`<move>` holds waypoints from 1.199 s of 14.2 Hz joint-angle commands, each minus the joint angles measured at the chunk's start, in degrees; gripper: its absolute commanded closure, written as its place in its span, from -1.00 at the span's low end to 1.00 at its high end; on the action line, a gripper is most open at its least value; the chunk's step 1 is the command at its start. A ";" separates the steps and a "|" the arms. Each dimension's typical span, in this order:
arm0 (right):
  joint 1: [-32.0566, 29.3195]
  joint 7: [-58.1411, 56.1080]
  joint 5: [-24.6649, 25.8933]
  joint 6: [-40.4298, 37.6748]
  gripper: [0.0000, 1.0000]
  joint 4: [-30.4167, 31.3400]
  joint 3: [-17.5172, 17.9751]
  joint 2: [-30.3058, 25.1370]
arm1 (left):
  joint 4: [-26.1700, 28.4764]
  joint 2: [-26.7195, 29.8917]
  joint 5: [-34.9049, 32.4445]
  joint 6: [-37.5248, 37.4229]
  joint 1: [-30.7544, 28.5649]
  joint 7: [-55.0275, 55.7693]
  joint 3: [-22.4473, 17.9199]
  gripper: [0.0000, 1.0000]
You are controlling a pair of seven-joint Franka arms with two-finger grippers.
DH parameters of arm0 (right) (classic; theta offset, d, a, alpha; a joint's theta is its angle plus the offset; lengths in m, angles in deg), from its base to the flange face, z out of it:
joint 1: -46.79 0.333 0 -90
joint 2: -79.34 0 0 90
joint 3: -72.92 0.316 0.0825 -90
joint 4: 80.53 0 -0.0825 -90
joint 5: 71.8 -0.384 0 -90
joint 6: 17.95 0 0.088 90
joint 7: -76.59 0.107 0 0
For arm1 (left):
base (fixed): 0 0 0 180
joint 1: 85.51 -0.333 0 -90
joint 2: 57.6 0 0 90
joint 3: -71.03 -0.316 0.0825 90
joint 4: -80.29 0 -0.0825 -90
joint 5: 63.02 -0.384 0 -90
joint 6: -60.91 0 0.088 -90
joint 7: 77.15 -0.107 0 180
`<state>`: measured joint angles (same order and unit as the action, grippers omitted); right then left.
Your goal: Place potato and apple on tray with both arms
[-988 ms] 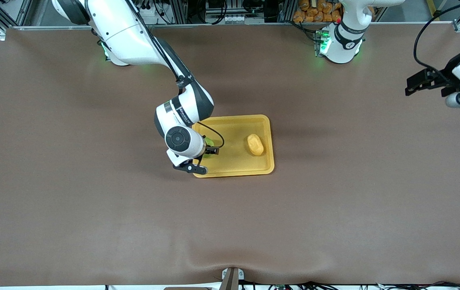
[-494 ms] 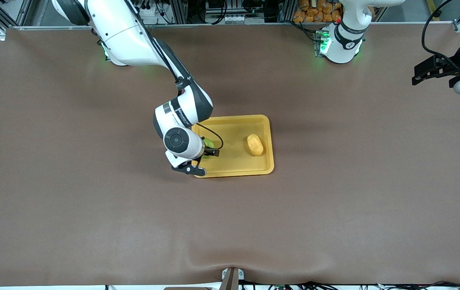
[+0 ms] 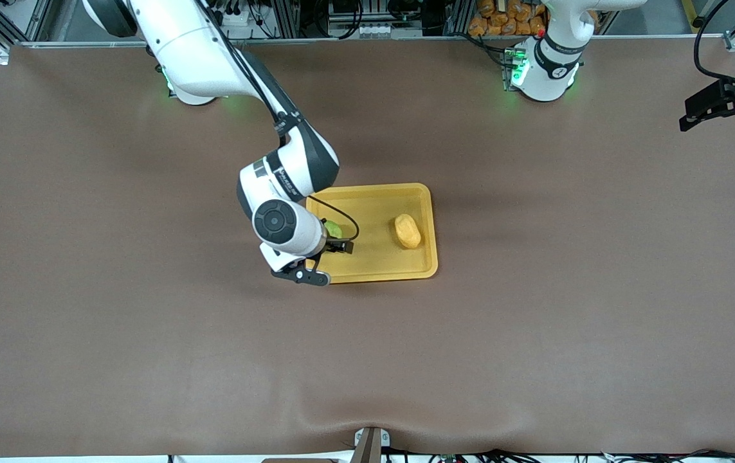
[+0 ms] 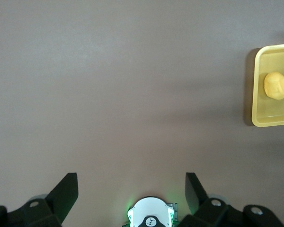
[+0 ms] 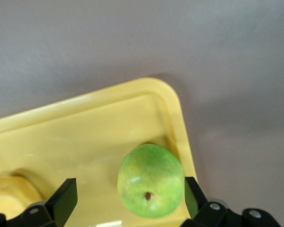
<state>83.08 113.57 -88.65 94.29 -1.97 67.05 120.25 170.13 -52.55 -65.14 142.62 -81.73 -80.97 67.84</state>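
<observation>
The right pincer [image 3: 332, 247] hangs over the tray [image 3: 373, 270] at the right arm's end, fingers spread wide of the apple [image 3: 334, 228], which sits released on the tray floor. Over the last second this arm has lifted slightly away. The potato [image 3: 408, 231] lies on the tray toward the left arm's end. The left pincer [image 3: 705, 110], open and empty, has retreated off the bench [image 3: 534, 354] edge. Both items look placed; the task seems essentially finished.

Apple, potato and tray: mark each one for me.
apple [image 5: 150, 181], right wrist view, middle of its green skin.
potato [image 3: 408, 231], front view, its top centre.
tray [image 3: 373, 191], front view, rim on the edge toward the robots' bases.
</observation>
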 commanded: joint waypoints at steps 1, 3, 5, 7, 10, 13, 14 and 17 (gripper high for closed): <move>-5.07 -0.94 -0.64 -6.05 -1.00 -6.04 0.68 -0.13 | -0.81 -1.00 -0.08 1.33 0.08 -0.84 0.38 -1.00; -5.44 -0.77 -0.29 -7.64 -1.00 -8.15 0.24 -0.31 | -0.90 -2.32 -0.60 2.92 -0.09 -0.67 0.38 -1.00; -5.44 -0.77 2.33 -8.08 -1.00 -8.95 -0.99 -0.48 | -0.81 -2.33 -0.17 3.54 0.26 -0.58 0.56 -1.00; -5.61 -0.86 7.95 -10.09 -1.00 -10.44 -1.69 -1.71 | -1.16 -2.15 -0.16 3.80 1.31 -0.58 1.69 -1.00; -8.94 -0.86 9.20 -14.05 -1.00 -11.59 -2.05 -3.90 | -1.25 -2.24 -0.87 4.51 1.40 -0.05 3.37 -1.00; -12.55 -2.69 9.91 -16.08 -1.00 -11.59 -2.83 -7.59 | -1.16 -2.32 -1.84 4.60 1.49 0.03 3.37 -1.00; -13.60 -4.97 10.08 -17.56 -1.00 -11.59 -2.84 -8.39 | -1.16 -2.33 -1.66 4.60 1.23 0.03 3.37 -1.00; -16.68 -8.50 10.08 -22.14 -1.00 -11.59 -2.92 -11.81 | -1.16 -2.41 -1.66 4.86 0.79 0.03 3.37 -1.00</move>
<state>68.02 106.48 -79.48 74.27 -14.29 63.37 111.29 169.60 -54.81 -65.95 147.22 -80.73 -80.84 71.12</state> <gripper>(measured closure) 0.000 0.000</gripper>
